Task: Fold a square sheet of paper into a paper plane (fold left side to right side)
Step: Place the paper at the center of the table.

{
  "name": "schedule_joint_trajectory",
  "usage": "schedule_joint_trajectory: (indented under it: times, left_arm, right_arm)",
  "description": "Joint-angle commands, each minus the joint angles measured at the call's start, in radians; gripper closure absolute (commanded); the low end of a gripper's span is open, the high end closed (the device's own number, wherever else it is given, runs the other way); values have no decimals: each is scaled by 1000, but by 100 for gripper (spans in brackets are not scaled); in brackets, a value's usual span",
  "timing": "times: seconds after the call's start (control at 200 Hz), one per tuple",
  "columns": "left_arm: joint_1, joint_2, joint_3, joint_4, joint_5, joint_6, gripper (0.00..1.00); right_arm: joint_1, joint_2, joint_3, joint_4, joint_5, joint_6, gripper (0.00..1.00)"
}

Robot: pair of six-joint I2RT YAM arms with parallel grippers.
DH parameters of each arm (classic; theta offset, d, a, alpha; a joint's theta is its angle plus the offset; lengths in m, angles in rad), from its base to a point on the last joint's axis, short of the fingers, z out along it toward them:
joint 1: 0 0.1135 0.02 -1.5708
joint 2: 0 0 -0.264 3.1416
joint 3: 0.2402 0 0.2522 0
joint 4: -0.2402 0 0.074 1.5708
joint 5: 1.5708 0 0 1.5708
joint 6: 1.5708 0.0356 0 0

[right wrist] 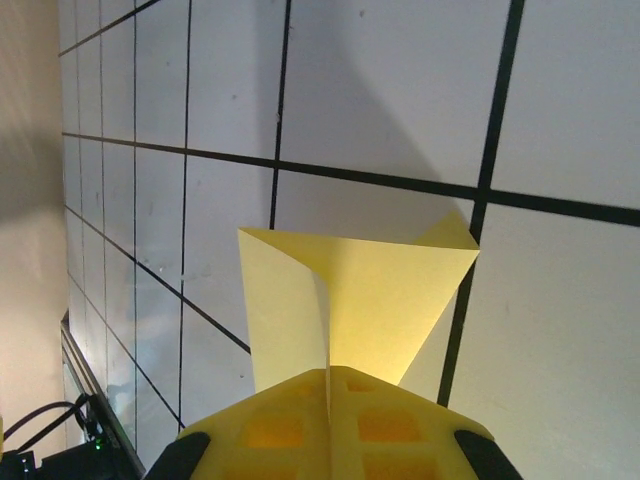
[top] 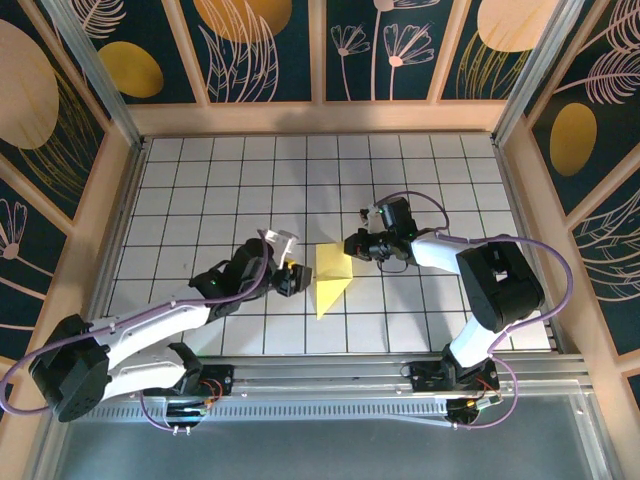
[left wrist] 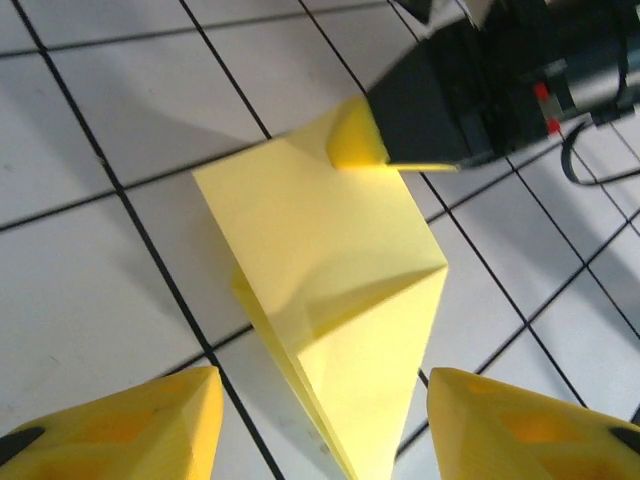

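The square sheet of paper [top: 332,278] is pale yellow and folded into a creased, pointed paper plane shape lying on the white grid table [top: 200,190]. One flap stands up off the table. My right gripper [top: 351,245] is shut on the paper's far upper corner. In the right wrist view, the paper [right wrist: 370,290] runs into the seam between the closed fingers of that gripper [right wrist: 328,378]. My left gripper [left wrist: 322,380] is open, its yellow fingers [left wrist: 130,425] raised above the table to the left of the paper without touching it. The right gripper's tip [left wrist: 357,135] pinches the far corner.
Wooden rails and dark patterned walls [top: 260,40] enclose the table on three sides. A metal rail [top: 330,375] carrying both arm bases runs along the near edge. Bare tiles lie behind and to either side of the paper.
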Motion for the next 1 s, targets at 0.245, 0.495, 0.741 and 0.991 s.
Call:
schedule_joint_trajectory:
  times: [0.245, 0.495, 0.741, 0.991]
  left_arm:
    - [-209, 227, 200, -152, -233, -35, 42]
    - [-312, 427, 343, -234, -336, -32, 39]
    - [-362, 591, 472, -365, -462, -47, 37]
    - [-411, 719, 574, -460, -558, -51, 32]
  right_arm:
    - [11, 15, 44, -78, 35, 57, 100]
    - [18, 29, 66, -104, 41, 54, 100]
    - [21, 29, 66, -101, 47, 59, 100]
    - [23, 34, 65, -98, 48, 59, 100]
